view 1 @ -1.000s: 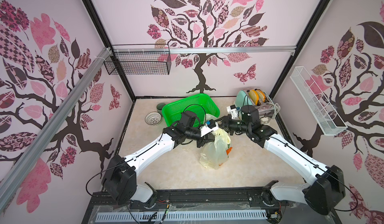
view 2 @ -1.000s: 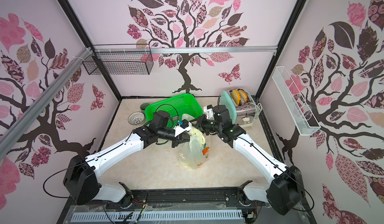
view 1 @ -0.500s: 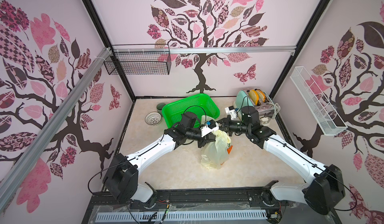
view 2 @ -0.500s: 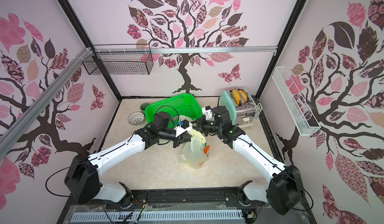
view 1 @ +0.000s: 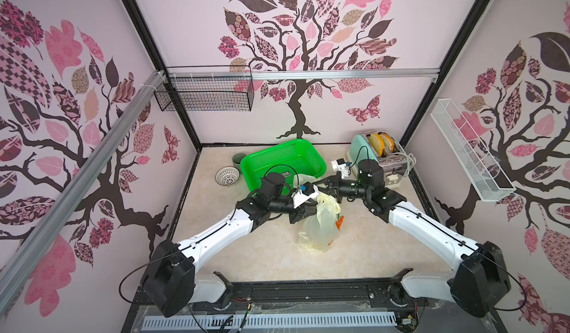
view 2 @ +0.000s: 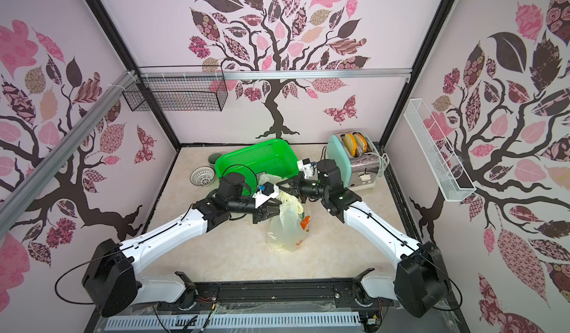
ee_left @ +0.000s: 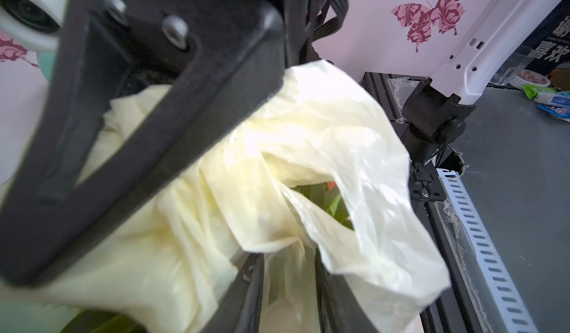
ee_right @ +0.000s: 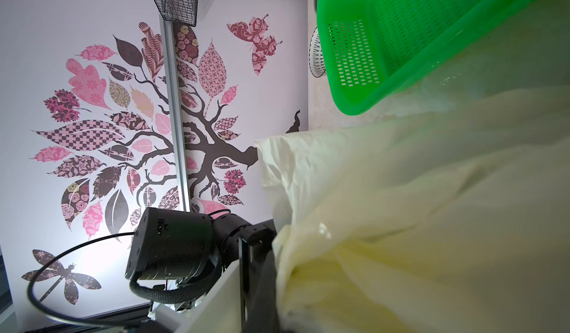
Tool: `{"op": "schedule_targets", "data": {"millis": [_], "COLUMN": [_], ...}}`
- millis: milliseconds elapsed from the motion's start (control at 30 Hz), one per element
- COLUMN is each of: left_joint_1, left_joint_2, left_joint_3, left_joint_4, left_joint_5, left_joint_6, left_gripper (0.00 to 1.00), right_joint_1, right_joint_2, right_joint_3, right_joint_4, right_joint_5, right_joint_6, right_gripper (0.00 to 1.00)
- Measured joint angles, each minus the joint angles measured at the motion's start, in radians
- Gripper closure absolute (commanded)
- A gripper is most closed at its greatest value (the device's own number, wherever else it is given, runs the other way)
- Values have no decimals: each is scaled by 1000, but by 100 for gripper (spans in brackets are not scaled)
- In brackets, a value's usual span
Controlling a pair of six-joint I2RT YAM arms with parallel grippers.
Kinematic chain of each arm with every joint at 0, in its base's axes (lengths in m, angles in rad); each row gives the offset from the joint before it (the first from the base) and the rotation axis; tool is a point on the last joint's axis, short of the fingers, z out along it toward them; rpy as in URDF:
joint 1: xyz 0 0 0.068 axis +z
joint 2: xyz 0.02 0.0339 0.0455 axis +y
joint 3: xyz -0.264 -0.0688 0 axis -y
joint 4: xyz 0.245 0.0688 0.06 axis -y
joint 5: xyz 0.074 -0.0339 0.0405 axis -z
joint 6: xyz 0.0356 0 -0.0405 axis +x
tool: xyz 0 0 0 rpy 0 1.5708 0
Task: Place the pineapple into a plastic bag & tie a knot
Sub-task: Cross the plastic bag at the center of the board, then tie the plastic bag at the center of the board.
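Two white-and-black robot arms reach from the near edge over a beige marbled tabletop (view 1: 262,263) and meet at its middle. There a plastic bag (view 1: 319,223), pale yellow and translucent with orange print, stands on the tabletop with its top gathered upward. Through a gap in the film, the left wrist view shows green leaves of the pineapple (ee_left: 336,211) inside. The left gripper (view 1: 304,213) sits against the bag's upper side. Its jaws are partly apart with a fold of film running between them, and no pinch can be made out. Just beyond, the right gripper (view 1: 322,187) is closed, its tips at the bag's gathered top and seemingly pinching it. Behind the bag lies a green basket (view 1: 279,157), with a small white strainer (view 1: 227,175) and a green cup (view 1: 239,159) beside it. A mint toaster (view 1: 357,146) holding bread slices stands near the far right corner. A black wire basket (view 1: 203,98) hangs on the far wall.
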State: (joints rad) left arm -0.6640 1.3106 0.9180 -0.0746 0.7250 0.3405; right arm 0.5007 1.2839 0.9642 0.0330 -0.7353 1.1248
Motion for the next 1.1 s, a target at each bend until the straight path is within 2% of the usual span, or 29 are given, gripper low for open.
{"op": "schedule_targets", "data": {"millis": [133,300,600,767,933,1100], "left_joint_1": [30,76,129,133,153,174], "left_joint_2": [-126,-209,-76,-5,8,9], "left_joint_3": [-27,-21,21,55,47,9], "left_joint_4": [4,55,88,92,89,82], "left_joint_5": [7,16,-6,55,115,182], "left_joint_6": [-17,-89,-216,-244,-247,-240], "left_gripper": [73,71,68,67,67,61], "right_joint_1": [0,0,0,0,0,0], "right_joint_2": [1,9,16,16,16,16], "right_joint_3": [0,3,5,6,7,9], "right_joint_4": [-3,-3,-5,-6,-10,-10], "right_joint_5": [-11,-30,-72,-85,-93,-103], "right_joint_6": [-5,-16,-41,-49,-53,-53], "right_gripper": [100,100,100,100,100,100]}}
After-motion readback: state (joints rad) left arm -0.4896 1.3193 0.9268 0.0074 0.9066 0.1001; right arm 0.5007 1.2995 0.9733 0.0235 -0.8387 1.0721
